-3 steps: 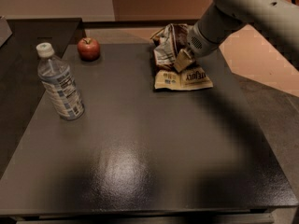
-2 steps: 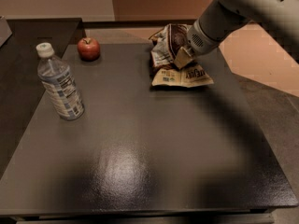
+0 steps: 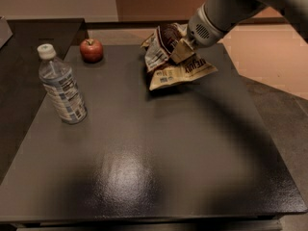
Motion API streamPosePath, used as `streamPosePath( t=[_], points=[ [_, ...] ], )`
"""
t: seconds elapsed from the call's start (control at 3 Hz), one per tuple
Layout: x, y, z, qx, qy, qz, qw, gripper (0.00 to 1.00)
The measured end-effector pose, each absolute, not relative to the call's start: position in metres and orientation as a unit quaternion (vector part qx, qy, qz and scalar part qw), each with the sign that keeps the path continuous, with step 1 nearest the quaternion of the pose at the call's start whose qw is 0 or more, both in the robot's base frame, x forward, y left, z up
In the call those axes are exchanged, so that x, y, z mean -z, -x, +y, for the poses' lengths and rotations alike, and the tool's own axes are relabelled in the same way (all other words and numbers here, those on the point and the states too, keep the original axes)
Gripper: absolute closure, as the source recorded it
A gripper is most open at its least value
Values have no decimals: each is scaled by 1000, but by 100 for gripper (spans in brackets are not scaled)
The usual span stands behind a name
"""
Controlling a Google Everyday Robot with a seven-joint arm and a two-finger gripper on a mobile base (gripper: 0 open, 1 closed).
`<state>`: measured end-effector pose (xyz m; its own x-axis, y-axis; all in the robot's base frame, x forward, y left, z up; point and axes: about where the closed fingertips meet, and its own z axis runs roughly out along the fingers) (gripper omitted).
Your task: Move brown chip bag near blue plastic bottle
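The robot's arm [image 3: 228,8] reaches in from the upper right corner, a thick pale-grey limb sloping down and to the left over the far edge of the table [image 3: 159,158]. Its wrist ends in a rounded grey housing with a small vent grille, and from there the tool [image 3: 179,51] pokes into the far right part of the tabletop. The tool is clamped on the brown chip bag [image 3: 185,70]: a tan finger [image 3: 182,52] presses into the crumpled upper part of the bag, and the foil bunches up around it.

The bag hangs crooked from that grip. Its dark brown top is scrunched up against the tool, the white label panel is folded out to the left, and the cream band with dark lettering splays out below and to the right. A shadow lies on the table beneath its lower edge, though I cannot tell whether the bottom edge touches the surface.

The blue plastic bottle [image 3: 65,93] stands on the left side of the table with its white cap uppermost, well apart from the bag. A red apple [image 3: 91,49] sits at the far left corner, beyond the bottle and well left of the bag.
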<state>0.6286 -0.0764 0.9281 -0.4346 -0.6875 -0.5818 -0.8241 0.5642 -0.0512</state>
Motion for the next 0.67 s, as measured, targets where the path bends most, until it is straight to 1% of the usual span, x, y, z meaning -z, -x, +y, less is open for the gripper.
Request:
streamPosePath(
  t=[0.67],
  points=[
    [-949,-587,-29,-182,499,798,285,100]
  ],
)
